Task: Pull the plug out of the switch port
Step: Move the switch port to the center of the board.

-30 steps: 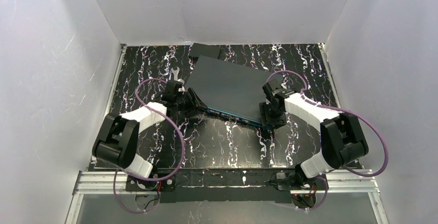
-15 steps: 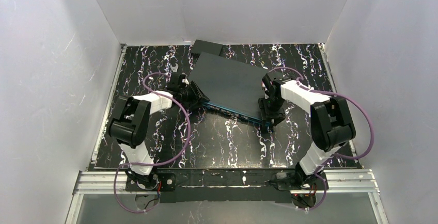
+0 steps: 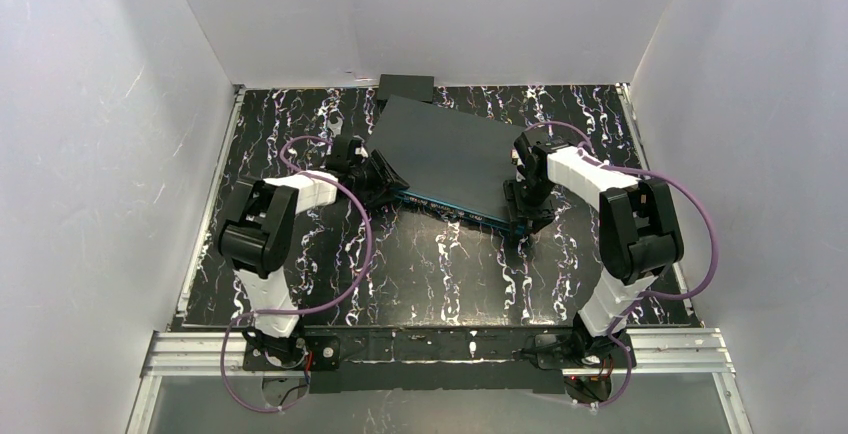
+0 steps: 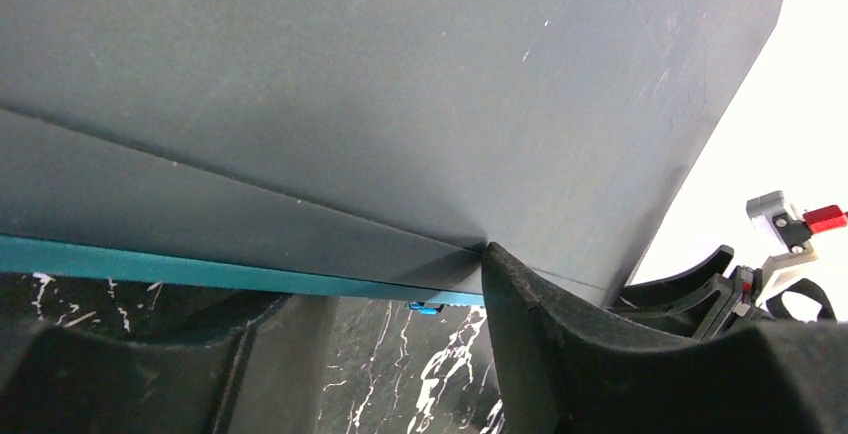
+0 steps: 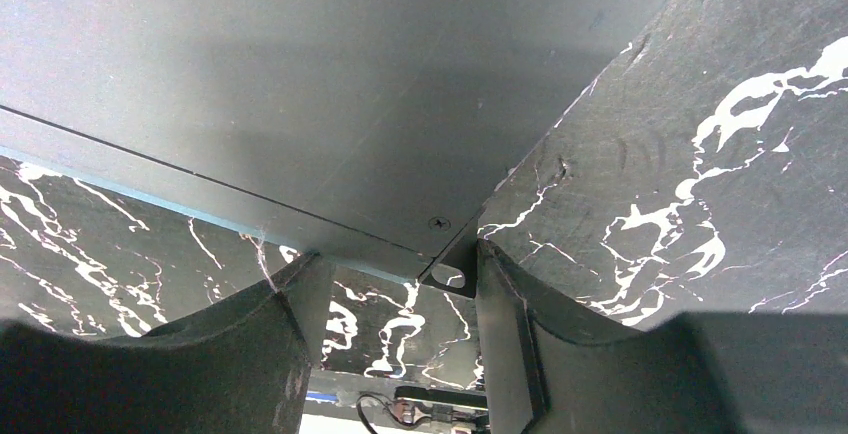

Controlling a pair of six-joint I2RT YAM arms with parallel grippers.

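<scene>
Both arms have slid the large flat dark grey metal switch with its teal front face [image 3: 440, 159] back toward the far edge of the black marbled desk [image 3: 440, 264], the left fingers [image 4: 560, 354] and right fingers [image 5: 230, 354] spread loose astride its front corners, so no plug is gripped yet.

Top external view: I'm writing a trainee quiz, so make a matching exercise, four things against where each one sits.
Things:
1. switch
2. small black box
3. left pincer
4. right pincer

Places:
A. at the switch's near right corner
B. against the back wall
C. in the middle, lying askew
D. at the switch's near left corner

Pairs: 1-C, 2-B, 3-D, 4-A.
</scene>
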